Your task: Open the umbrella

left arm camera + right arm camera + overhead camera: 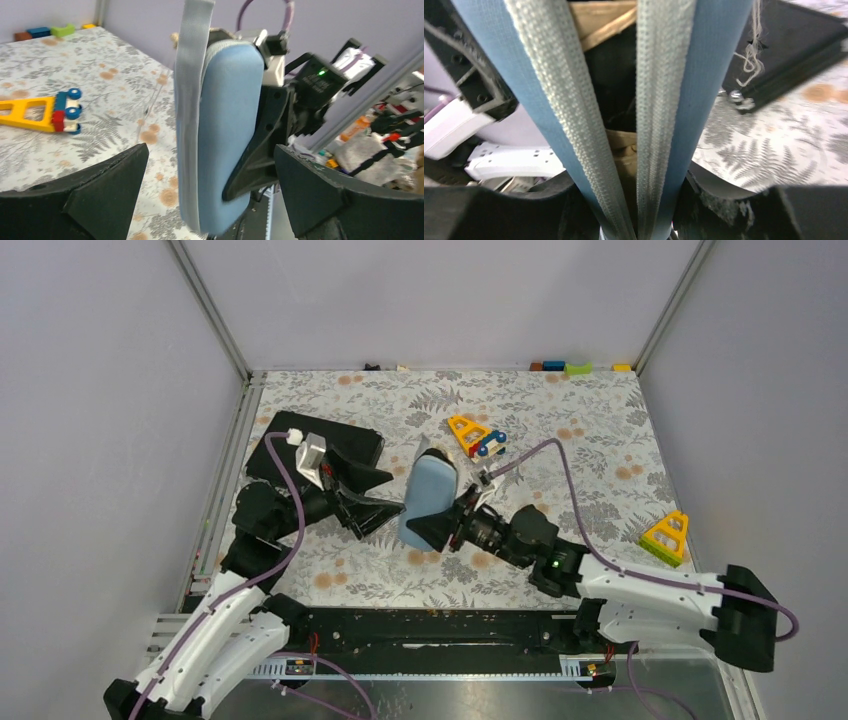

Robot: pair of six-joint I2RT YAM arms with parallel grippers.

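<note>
The right jaws grip the blue pouch (pixel 428 502) by one end; the left jaws stand wide, flanking it without touching. The umbrella (pixel 596 17) lies inside, its tan folds showing through the parted zip. Best to reach into that gap and pull straight out — no twisting.

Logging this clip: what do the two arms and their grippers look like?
The left arm and right arm have white links and black joints, each trailing a lilac cable. The left gripper and right gripper have matte black wedge-shaped fingers. A white block sits on the left wrist; a small green light glows on the right arm.
</note>
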